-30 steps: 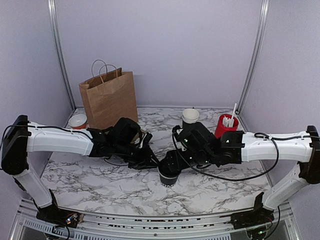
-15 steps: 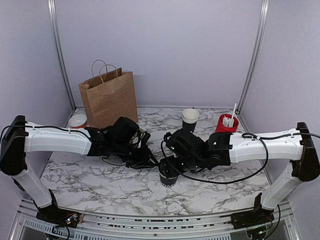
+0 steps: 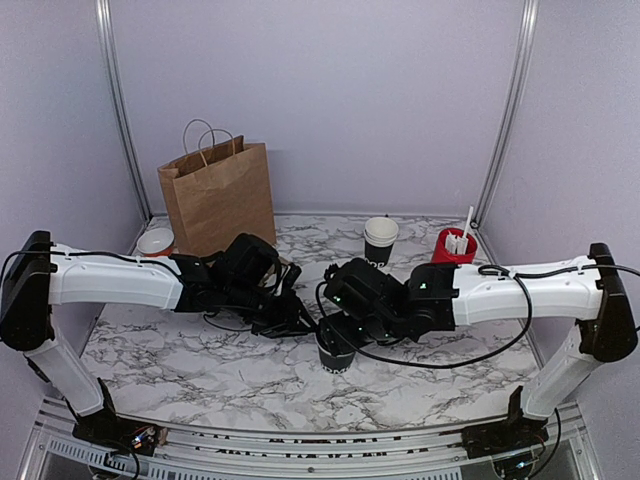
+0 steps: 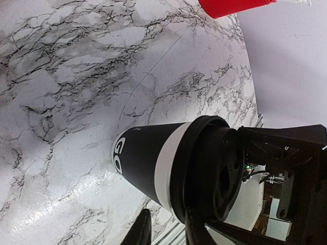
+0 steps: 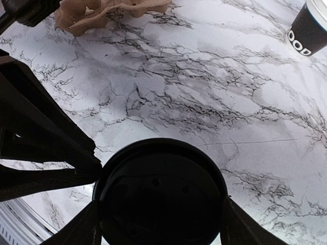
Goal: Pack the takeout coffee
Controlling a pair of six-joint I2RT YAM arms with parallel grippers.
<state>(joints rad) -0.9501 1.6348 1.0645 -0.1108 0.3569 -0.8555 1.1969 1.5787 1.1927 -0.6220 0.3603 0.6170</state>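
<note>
near six o'clock on the table [image 3: 200, 360] the takeout coffee [image 3: 336, 352] stands upright, the right claw [image 5: 159, 203] spread wide and clamped on its lid [image 5: 161, 168], likely to press it home, while the left claw [image 3: 308, 327], barely parted, steadies the nine o'clock side, grip unclear.

I see pale lilac walls [image 3: 330, 100] meeting at two metal corner rails [image 3: 118, 110], and a white marble-patterned tabletop [image 3: 200, 370] under even light.

Soft, even light fills the top view, with only faint shadows; in the left wrist view glare whitens the marble table [image 4: 61, 204] at 7 o'clock; in the right wrist view the black lid [image 5: 161, 196] at 6 o'clock is dark and slightly blurred.
</note>
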